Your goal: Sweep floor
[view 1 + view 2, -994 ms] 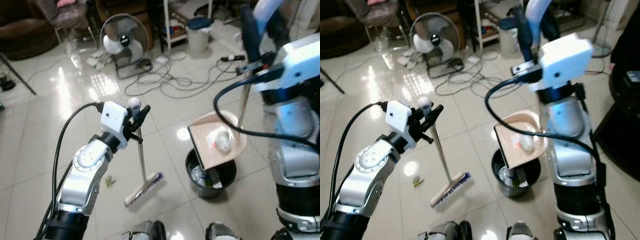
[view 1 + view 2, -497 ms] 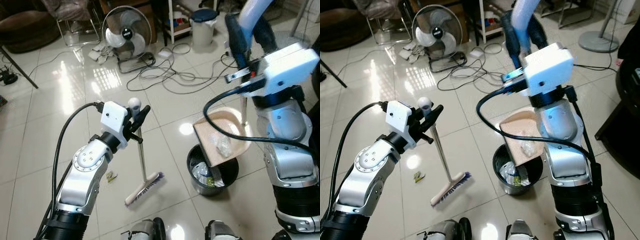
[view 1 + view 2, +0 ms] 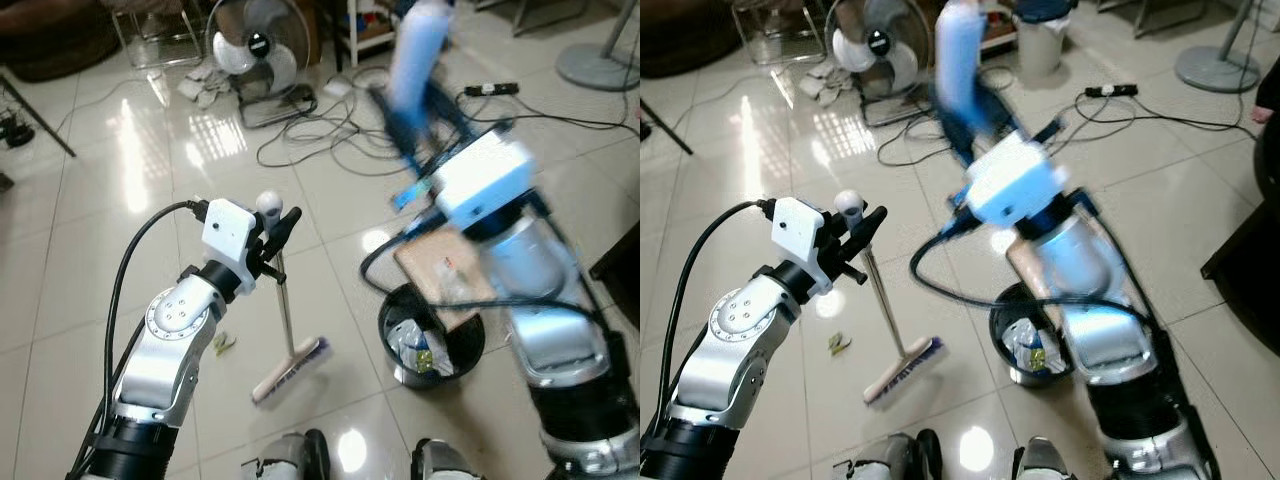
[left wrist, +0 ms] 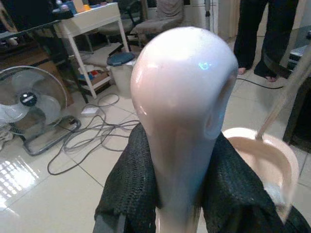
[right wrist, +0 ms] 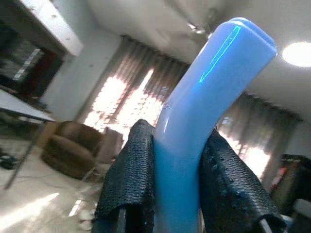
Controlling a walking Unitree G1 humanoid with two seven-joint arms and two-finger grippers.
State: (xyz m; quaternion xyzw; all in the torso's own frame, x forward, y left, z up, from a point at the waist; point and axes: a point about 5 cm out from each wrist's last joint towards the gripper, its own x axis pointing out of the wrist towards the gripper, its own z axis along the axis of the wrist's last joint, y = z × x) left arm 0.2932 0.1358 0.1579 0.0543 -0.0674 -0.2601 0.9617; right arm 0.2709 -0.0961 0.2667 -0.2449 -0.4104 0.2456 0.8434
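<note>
The left gripper (image 3: 272,228) is holding the broom (image 3: 283,322) upright by its white knob, jaws closed on the neck just under the knob, as the left wrist view confirms; the brush head is resting on the floor (image 3: 100,250) beside the black bin (image 3: 430,345), on the bin's left. The right gripper (image 5: 167,165) is clamping the blue handle (image 3: 418,50) of the dustpan (image 3: 447,283), jaws closed on it, and the pan is tilting over the bin's rim with crumpled litter sitting in it. The right arm is showing heavy motion blur, so the pan's exact angle cannot be judged. Risks from here: the pan is overlapping only part of the bin opening, so a fast tip is likely sending litter over the rim and back onto the floor; the pan edge striking the bin could be toppling it; a small scrap (image 3: 224,343) is lying on the tiles on the far side of the broom from the bin, near the left arm, and is at risk of being missed. Cables (image 3: 330,140) are trailing across the floor beyond the bin, toward the fan (image 3: 252,52), and could be snagging the brush. No brand, label or legible writing is visible.
</note>
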